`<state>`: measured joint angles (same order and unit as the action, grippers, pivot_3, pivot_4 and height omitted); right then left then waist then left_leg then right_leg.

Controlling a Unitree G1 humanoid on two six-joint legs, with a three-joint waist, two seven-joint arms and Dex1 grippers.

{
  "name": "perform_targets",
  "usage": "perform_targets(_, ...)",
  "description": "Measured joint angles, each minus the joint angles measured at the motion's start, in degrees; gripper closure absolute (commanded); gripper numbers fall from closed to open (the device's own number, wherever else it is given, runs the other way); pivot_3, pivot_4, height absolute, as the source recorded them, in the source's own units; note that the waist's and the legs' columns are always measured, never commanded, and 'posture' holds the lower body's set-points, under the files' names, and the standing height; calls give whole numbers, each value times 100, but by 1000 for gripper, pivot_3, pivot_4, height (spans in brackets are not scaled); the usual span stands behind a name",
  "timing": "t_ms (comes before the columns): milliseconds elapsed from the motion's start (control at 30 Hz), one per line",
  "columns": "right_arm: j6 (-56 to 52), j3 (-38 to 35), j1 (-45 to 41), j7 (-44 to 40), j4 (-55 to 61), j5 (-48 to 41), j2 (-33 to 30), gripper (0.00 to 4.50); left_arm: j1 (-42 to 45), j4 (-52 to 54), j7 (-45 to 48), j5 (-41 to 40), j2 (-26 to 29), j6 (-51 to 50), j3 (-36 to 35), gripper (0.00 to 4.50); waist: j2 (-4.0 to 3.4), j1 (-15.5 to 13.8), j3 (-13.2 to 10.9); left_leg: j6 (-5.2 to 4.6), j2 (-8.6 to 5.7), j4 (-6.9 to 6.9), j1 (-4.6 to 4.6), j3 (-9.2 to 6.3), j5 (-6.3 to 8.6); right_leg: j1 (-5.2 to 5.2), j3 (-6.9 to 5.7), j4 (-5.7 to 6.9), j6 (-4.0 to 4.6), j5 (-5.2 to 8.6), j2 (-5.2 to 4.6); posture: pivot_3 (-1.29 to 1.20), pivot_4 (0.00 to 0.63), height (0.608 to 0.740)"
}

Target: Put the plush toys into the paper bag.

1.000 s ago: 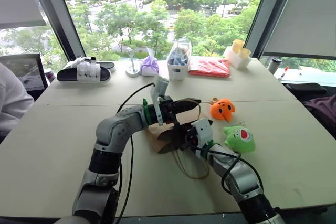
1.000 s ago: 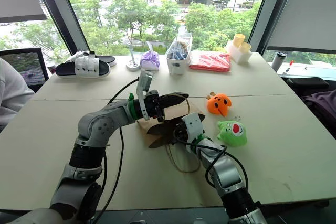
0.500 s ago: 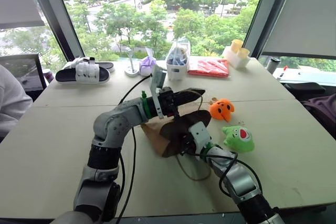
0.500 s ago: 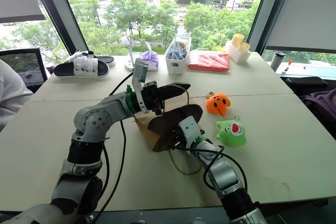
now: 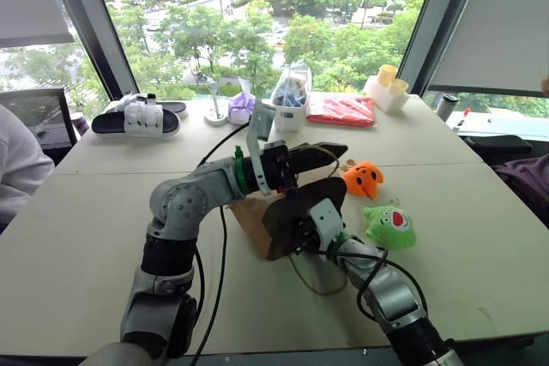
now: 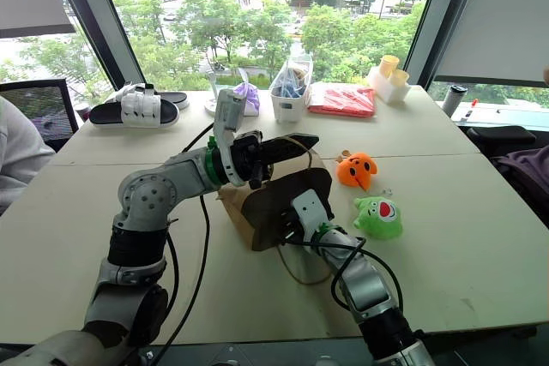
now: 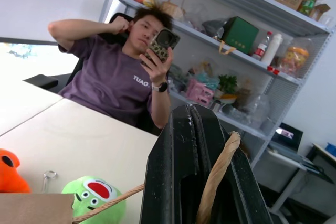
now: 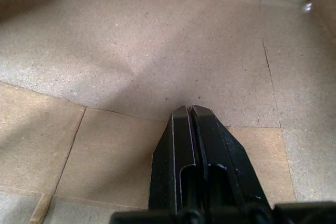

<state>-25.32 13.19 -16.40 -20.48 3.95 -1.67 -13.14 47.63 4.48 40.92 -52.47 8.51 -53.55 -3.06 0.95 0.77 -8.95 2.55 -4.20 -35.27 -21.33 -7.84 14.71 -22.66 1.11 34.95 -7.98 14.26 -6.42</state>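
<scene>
We've got the paper bag [image 5: 287, 216] lying on its side mid-bench [image 5: 94, 237], mouth facing us. L gripper [image 5: 319, 153] holds the upper twine handle [image 7: 216, 174]: jaws shut on it, cord pinched between the fingers in the left wrist view. R gripper [image 8: 191, 116] is pushed inside the bag mouth, jaws shut on nothing, tip against the inner paper wall. Both plush toys sit outside, on the bench to the bag's right: orange plush toy [image 5: 364, 179] nearer the window, green plush toy [image 5: 390, 225] just in front of it, both near the bag but not touching as far as we can tell.

Risks as we judge them:
- Handle is thin twine; if we pull too hard w/ the L arm it could tear off the paper or slip out of the jaws, and the mouth flops shut.
- R arm props the bag from inside. Once we take it out to fetch a toy, the bag prob. collapses or tips, since only one handle holds it.
- Pressing on the paper wall could crease or puncture it.
- The loose lower handle [image 5: 310, 276] lies by the R arm and could snag on exit.
- R arm swinging out may knock the green toy off toward the bench edge.
</scene>
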Motion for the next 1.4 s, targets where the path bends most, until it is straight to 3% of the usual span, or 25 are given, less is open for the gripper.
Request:
perform_targets(133, 56, -315, 252, -330, 1349, -686, 60, 4500, 69, -582, -37, 196, 22, 282, -68, 4491, 0, 2, 0, 0, 1, 0, -3, -4, 0, -2, 0, -2, -1, 0, 0, 0, 150, 740)
perform_targets(333, -1388, -1142, 992, -432, 3548, -1827, -449, 4500, 154, -977, 153, 388, 142, 540, -60, 4491, 5, -21, 2, -1, -1, -1, -5, -11, 1, 3, -3, -6, -1, 0, -1, 0, 150, 740)
perform_targets(467, -2145, -2535, 1051, -210, 4274, -3419, -487, 3237, 160, -1077, 288, 467, 117, 565, 4, 4500, 5, -19, 2, -3, 1, 1, -2, -12, 2, 7, -2, -7, 0, 1, -2, 0, 150, 740)
perform_targets(533, -2335, -3363, 1064, -23, 4299, -4361, -667, 2235, 159, -1082, 343, 509, 102, 569, 18, 4500, 5, -22, 2, -5, 1, 0, -1, -8, 3, 12, -3, -11, 0, 1, -2, 0, 150, 740)
perform_targets(667, -2313, -4348, 1010, 256, 3708, -4708, -1216, 306, 156, -1086, 414, 571, 51, 572, 69, 4500, 5, -27, 1, -8, -1, -1, -2, 3, 4, 14, -2, -16, 0, 1, -3, 0, 150, 740)
perform_targets(700, -2297, -4432, 1058, 263, 3497, -4592, -1435, 14, 155, -1086, 422, 579, 44, 572, 69, 4500, 5, -30, 1, -9, -1, 0, -2, 3, 4, 13, -3, -16, 0, 1, -3, 0, 150, 740)
perform_targets(833, -2380, -3878, 1242, 260, 2567, -3760, -2293, 14, 140, -1083, 469, 627, 24, 575, 119, 4500, 6, -3, 1, -10, 1, 0, 0, 12, 4, 12, 0, -16, 0, 1, -3, 0, 150, 740)
perform_targets(1033, -2384, -2715, 535, 420, 910, -2909, -2096, 14, 26, -997, 483, 701, -48, 634, 228, 4500, 2, 1, 2, -9, 4, -1, 1, 17, 3, 8, 7, -11, 1, 1, -2, 0, 150, 740)
perform_targets(1133, -2325, -2487, 229, 591, 282, -2507, -2063, 868, -13, -938, 465, 785, -41, 760, 232, 4500, 3, -33, 2, -9, 0, -3, -2, 14, 3, 11, 6, -17, 0, 1, -5, 0, 150, 740)
perform_targets(1300, -2233, -2400, 135, 500, 133, -2286, -2067, 3166, -76, -892, 383, 857, -15, 830, 225, 4500, 6, -35, 4, -9, -1, -6, -2, 10, 3, 26, 4, -38, -1, -1, -4, 0, 150, 740)
perform_targets(1400, -2205, -2406, 132, 421, 158, -2229, -2067, 4285, -76, -876, 349, 858, -16, 891, 222, 4500, 6, -22, 4, -9, 0, -7, 1, 10, 3, 30, 3, -39, -1, -1, -4, 0, 150, 740)
